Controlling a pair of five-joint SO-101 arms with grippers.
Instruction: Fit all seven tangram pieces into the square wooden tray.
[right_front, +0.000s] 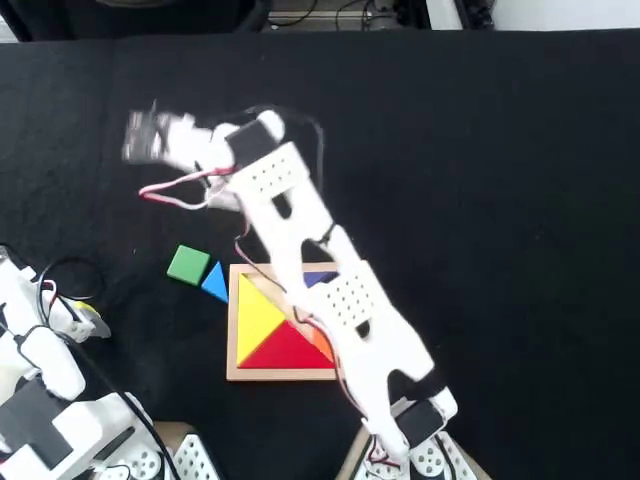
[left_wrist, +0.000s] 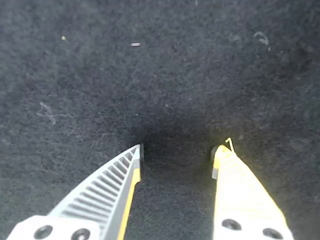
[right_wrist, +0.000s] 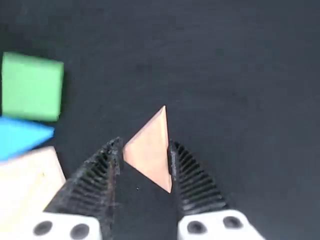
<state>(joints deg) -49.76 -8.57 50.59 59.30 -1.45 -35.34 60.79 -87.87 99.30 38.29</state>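
Currently wooden tray holds yellow triangle, red triangle; right claw clamps peach triangle; left claw spread, empty.

White perforated arm, red cables, ribbed jaws.

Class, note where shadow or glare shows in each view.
Left wrist view: dark shadow on the cloth at the left end effector. Right wrist view: the tray corner and the triangle in the right end effector glare pale. High view: tray evenly lit.
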